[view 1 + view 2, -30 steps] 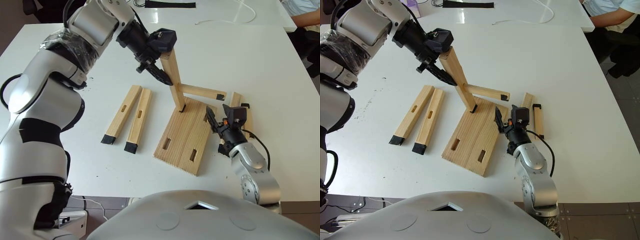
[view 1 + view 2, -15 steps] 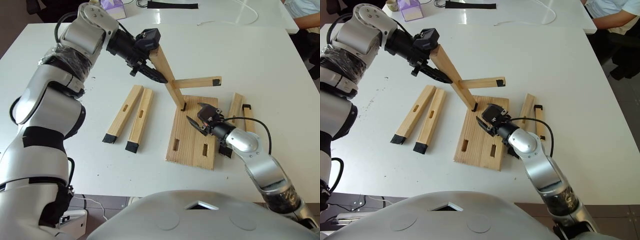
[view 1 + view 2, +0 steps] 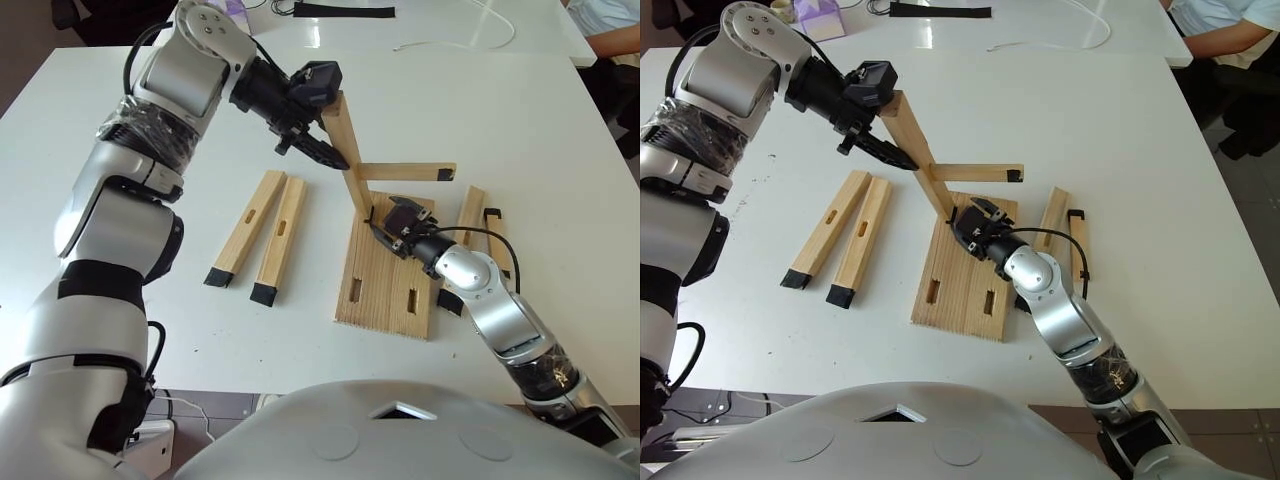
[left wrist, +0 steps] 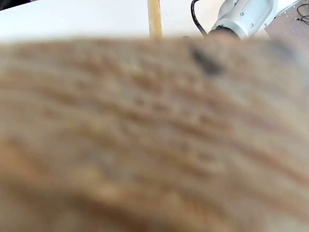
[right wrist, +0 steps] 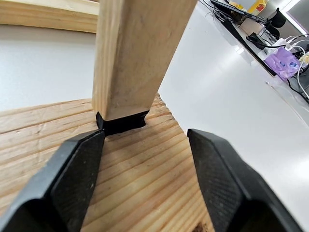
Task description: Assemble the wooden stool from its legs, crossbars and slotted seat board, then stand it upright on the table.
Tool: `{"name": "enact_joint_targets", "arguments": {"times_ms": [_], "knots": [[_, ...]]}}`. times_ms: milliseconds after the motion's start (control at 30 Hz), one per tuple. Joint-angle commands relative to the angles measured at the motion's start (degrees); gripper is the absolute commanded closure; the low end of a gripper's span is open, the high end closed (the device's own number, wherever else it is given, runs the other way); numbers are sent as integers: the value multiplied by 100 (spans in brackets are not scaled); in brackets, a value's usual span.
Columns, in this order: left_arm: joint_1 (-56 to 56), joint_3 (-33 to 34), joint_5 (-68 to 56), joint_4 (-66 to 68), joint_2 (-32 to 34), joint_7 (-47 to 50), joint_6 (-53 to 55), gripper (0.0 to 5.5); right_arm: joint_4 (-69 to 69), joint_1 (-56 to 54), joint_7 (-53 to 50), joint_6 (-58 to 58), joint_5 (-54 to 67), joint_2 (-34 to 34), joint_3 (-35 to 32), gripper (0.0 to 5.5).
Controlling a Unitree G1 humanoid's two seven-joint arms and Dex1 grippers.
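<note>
Under the left hand [image 3: 322, 148], a leg [image 3: 348, 160] leans down with its black foot on the board [image 3: 385, 285]. The left hand is closed tight on the leg's top, I think to steer it into a slot. The right hand [image 5: 145, 137] is open, one finger on each side of the foot, likely to guide it. A crossbar [image 3: 405, 172] sticks out just above the right hand. The pale board lies flat on the tabletop [image 3: 500, 120].

Two legs [image 3: 240, 236] lie left of the seat board [image 3: 386, 288], a leg and a crossbar right, a tilted leg [image 3: 348, 160] on it.
</note>
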Motion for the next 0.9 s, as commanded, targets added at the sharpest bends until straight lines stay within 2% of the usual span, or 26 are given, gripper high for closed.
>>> {"name": "enact_joint_targets", "arguments": {"times_ms": [33,300,400,633,667,900], "knots": [[674,47,586,-678,-302,1042,630,349,674,446,-85,170,-139,111,137,236],[1538,517,1008,-2473,-433,2913,1878,349,1064,594,-228,-92,-177,238,57,236],[1344,646,934,-2683,-347,2942,2131,349,1188,642,-204,-178,-189,199,9,236],[1207,819,852,-2490,30,2495,1889,348,1517,547,-138,-350,-194,259,-90,236],[1159,861,818,-2350,56,2408,1792,312,1552,548,-125,-366,-189,264,-88,236],[962,959,926,-1535,37,2063,1129,204,1727,421,-29,-453,-175,352,-39,236]]}}
